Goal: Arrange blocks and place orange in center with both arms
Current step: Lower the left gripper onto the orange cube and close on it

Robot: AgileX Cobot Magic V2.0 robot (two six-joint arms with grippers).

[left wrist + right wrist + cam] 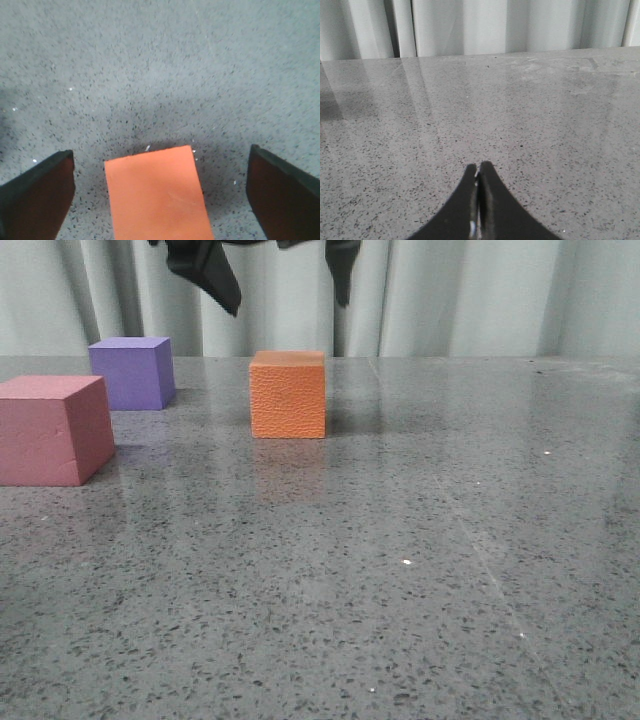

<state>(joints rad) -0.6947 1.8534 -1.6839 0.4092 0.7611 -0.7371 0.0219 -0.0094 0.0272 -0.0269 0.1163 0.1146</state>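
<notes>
The orange cube (288, 395) with a pebbled surface stands on the table a little left of the middle. The purple cube (130, 372) stands at the far left and the pinkish-red cube (50, 430) in front of it at the left edge. My left gripper (288, 306) hangs open well above the orange cube, apart from it. In the left wrist view the orange cube (155, 200) lies below and between the wide-open fingers (37, 195) of my left gripper (160, 192). My right gripper (479, 167) is shut and empty over bare table; it is out of the front view.
The grey speckled table (420, 540) stretches to the right and front. A pale curtain (460, 295) hangs behind the table's far edge.
</notes>
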